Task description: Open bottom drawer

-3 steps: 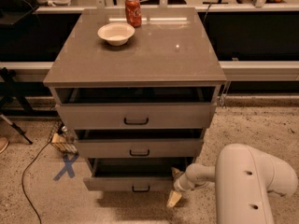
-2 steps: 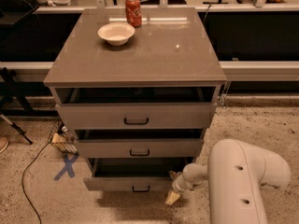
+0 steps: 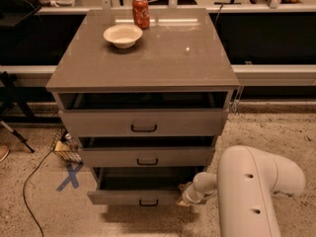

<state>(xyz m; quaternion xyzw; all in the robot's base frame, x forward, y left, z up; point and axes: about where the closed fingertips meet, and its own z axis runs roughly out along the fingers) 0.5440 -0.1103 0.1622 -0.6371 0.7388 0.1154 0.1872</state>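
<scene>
The grey cabinet (image 3: 148,63) has three drawers, all pulled out somewhat. The bottom drawer (image 3: 133,196) is the lowest, with a small black bar handle (image 3: 148,202), and it stands out the furthest. My white arm (image 3: 256,191) reaches in from the lower right. Its gripper (image 3: 183,199) is low at the right end of the bottom drawer's front, touching or very close to it. The top drawer (image 3: 143,122) and middle drawer (image 3: 147,157) sit above.
A white bowl (image 3: 122,35) and a red soda can (image 3: 140,12) stand on the cabinet top. A blue X mark (image 3: 69,176), a cable (image 3: 29,181) and a small basket (image 3: 66,149) lie on the speckled floor at left. A black bench runs behind.
My arm has barely moved, but the gripper has been closing at the right end of the bottom drawer. The drawer has come out slightly.
</scene>
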